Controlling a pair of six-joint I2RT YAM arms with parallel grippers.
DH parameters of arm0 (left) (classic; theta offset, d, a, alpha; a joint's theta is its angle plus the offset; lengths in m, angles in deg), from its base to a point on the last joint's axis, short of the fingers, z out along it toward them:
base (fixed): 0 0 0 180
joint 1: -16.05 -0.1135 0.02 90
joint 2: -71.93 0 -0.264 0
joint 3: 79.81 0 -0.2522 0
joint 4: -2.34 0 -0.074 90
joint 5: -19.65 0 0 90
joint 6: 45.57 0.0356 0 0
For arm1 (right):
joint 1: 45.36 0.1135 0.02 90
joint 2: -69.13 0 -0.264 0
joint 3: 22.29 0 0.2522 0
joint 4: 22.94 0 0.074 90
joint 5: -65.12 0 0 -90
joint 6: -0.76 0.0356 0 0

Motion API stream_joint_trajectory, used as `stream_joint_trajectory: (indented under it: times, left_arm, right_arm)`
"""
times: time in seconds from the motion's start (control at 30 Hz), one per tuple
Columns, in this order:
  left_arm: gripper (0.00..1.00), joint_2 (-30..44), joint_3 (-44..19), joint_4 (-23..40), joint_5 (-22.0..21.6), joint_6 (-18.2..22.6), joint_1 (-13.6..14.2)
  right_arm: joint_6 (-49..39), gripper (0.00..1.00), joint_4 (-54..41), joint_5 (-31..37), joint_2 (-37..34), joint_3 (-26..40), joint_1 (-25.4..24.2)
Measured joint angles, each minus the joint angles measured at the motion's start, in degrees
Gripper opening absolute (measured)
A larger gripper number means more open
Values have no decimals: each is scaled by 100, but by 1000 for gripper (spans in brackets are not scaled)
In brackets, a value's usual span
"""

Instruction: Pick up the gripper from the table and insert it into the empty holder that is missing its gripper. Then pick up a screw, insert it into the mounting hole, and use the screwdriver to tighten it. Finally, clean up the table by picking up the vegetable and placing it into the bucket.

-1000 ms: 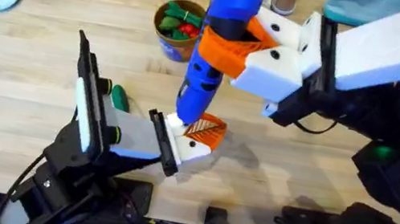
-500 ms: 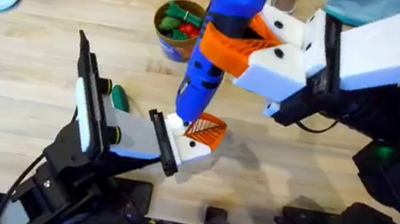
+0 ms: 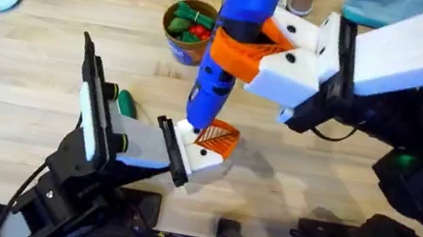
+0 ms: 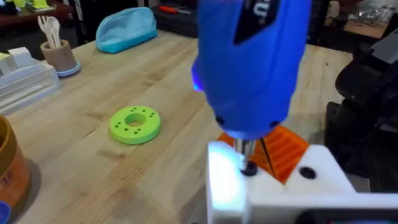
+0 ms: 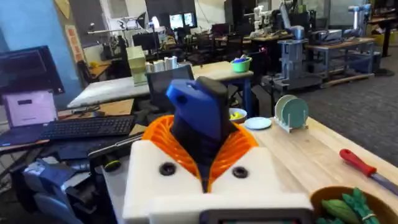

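Near the counter's middle, screwdriver (image 3: 227, 48): stood bit-down on the holder (image 3: 201, 155).
Right fingers (image 5: 242, 146): clamped around the screwdriver's blue body.
Left fingers (image 3: 172, 148): open, holding nothing.
Gripper (image 3: 218, 139): seated at the holder.
Vegetable (image 3: 125, 103): on counter (image 3: 28, 79), beside left arm.
Bucket (image 3: 188, 28): behind the screwdriver.

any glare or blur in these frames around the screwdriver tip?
Left wrist: the screwdriver sits very close and soft-edged, and a bright glare patch washes out the white holder beside the bit. Overhead: the screwdriver is sharp enough, and it and the right gripper cast soft shadows on the table.
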Motion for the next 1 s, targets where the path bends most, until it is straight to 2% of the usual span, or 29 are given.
stream_joint_trajectory:
  times: [1.0]
  left_arm:
    - [6, -1, 0, 0, -1, 0, 0]
  right_arm:
    - [127, 22, 115, -2, 0, 2, -26]
